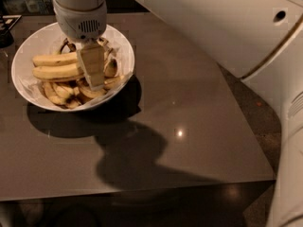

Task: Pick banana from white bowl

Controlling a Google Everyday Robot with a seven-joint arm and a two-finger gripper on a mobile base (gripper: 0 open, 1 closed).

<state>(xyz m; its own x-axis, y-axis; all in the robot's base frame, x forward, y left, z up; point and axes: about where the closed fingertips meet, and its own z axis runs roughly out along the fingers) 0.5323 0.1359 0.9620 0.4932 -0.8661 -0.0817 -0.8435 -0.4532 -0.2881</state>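
Our hand (93, 77) hangs down into the white bowl (19, 74) at the upper left of the frame; we cannot tell whether it grips anything. The banana (54, 73) lies across the bowl's left half, its right end beside the hand.

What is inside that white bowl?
The white bowl holds a thick yellow banana, a slimmer banana and short spotted bananas. The gripper reaches into its middle, hiding what lies beneath.
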